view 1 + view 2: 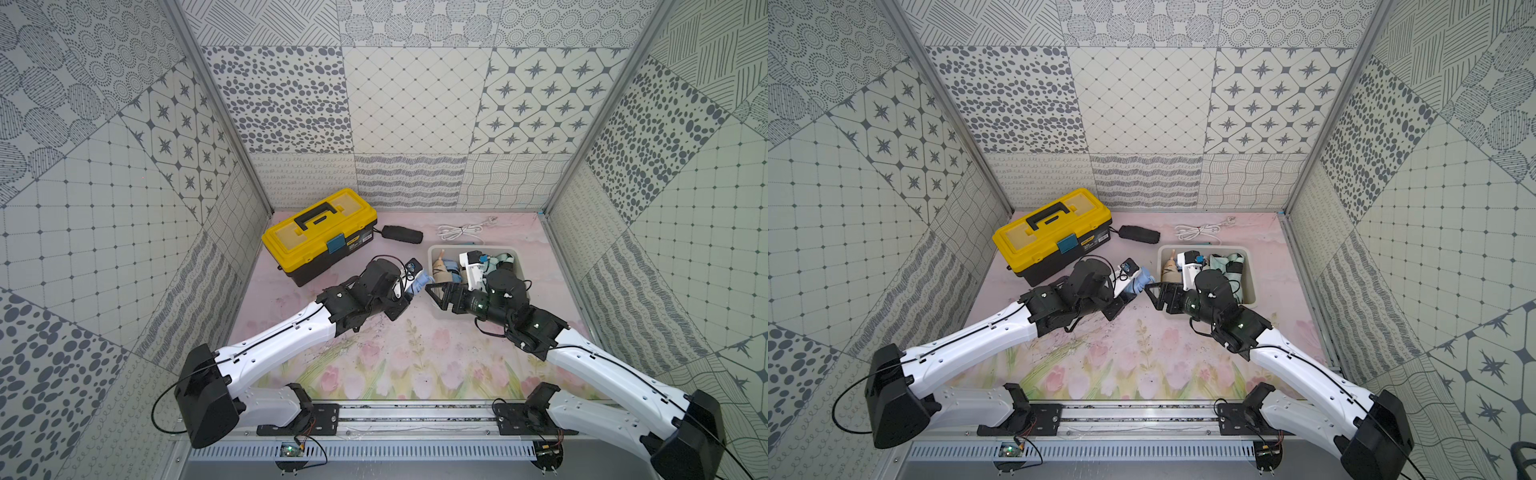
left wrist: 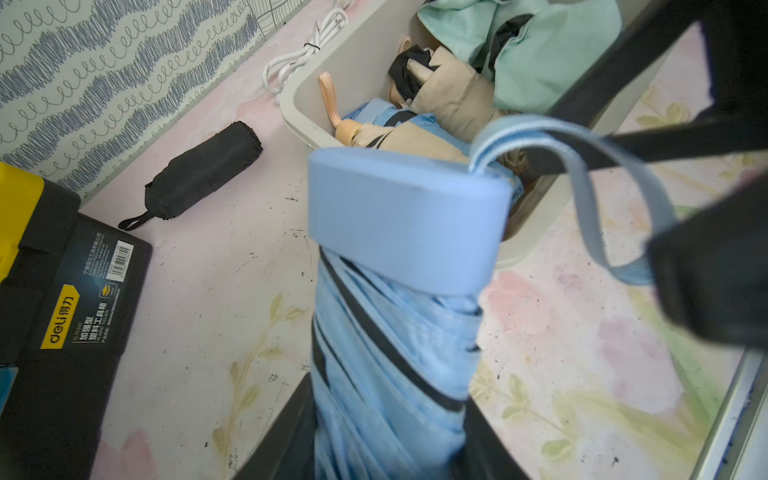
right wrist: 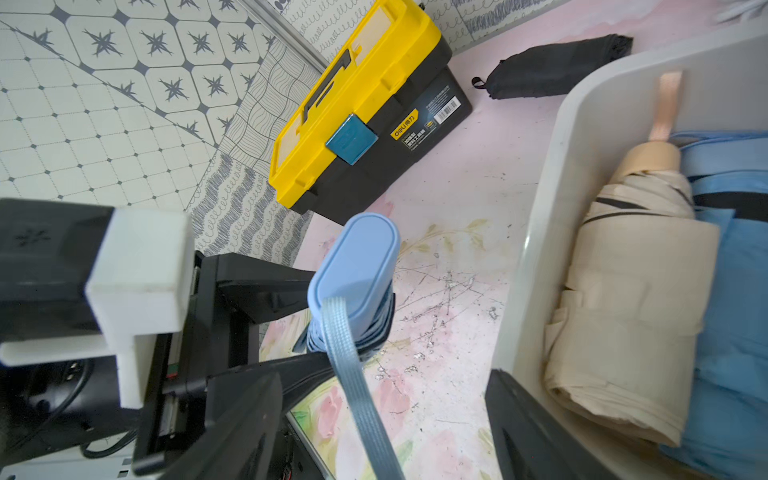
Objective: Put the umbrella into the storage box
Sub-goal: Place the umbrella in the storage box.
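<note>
My left gripper (image 2: 386, 432) is shut on the folded cloth of the light blue umbrella (image 2: 395, 332), holding it above the mat just left of the storage box (image 1: 453, 247). The umbrella's handle (image 3: 357, 266) points toward the box. My right gripper (image 3: 382, 428) stands open at the box's near left corner, facing the handle. The umbrella's strap (image 3: 357, 395) runs loose between the right jaws. In both top views the umbrella (image 1: 417, 284) (image 1: 1140, 277) shows between the left gripper (image 1: 406, 296) and the right gripper (image 1: 434, 292). The white box (image 1: 1208, 248) holds beige, blue and mint folded umbrellas.
A yellow-lidded black toolbox (image 1: 320, 232) stands at the back left, close to the left arm. A black folded umbrella (image 1: 402, 235) lies beside it, with a coiled white cable (image 1: 461, 230) behind the box. Patterned walls enclose three sides.
</note>
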